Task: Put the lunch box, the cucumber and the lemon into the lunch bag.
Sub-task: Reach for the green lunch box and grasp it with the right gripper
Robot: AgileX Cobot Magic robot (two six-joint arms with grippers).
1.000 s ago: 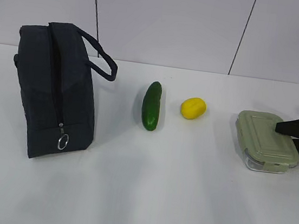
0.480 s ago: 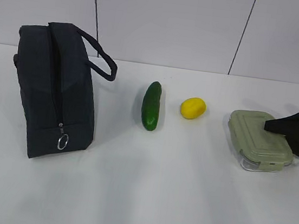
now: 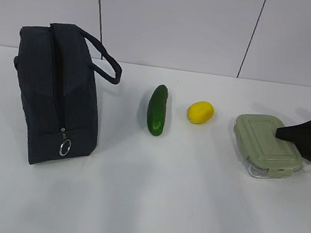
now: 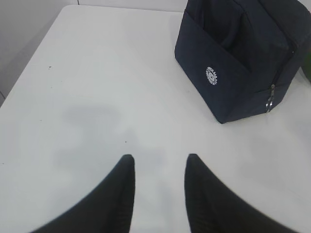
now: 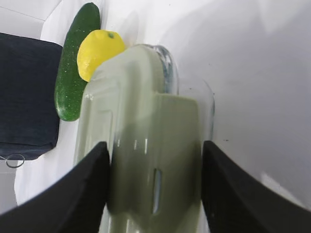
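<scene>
Standing upright at the left of the table (image 3: 150, 207), the lunch bag (image 3: 56, 93) shows its dark fabric, one loop handle toward the rear and a zipper running down its near face to a silver ring pull (image 3: 65, 148); the zipper appears drawn closed. Right of the bag, well apart from it, the cucumber (image 3: 157, 110) lies on the white surface with its length running away from the camera. Just to its right, near but not touching, rests the lemon (image 3: 200, 112).

At the right side the lunch box (image 3: 266, 145) sits flat on the table, sage-green lid on, clear glass base visible below the rim. The right end effector (image 3: 292, 134) reaches in from the right edge at lid height. In the right wrist view its two black fingers (image 5: 82, 194) straddle the box's near end, one over the lid, the other at the underside of the base, with no visible gap: clamped on the lunch box, which is not lifted.

The left end effector (image 4: 158, 167) hovers over bare table left of the bag, fingers parted, nothing between them.
</scene>
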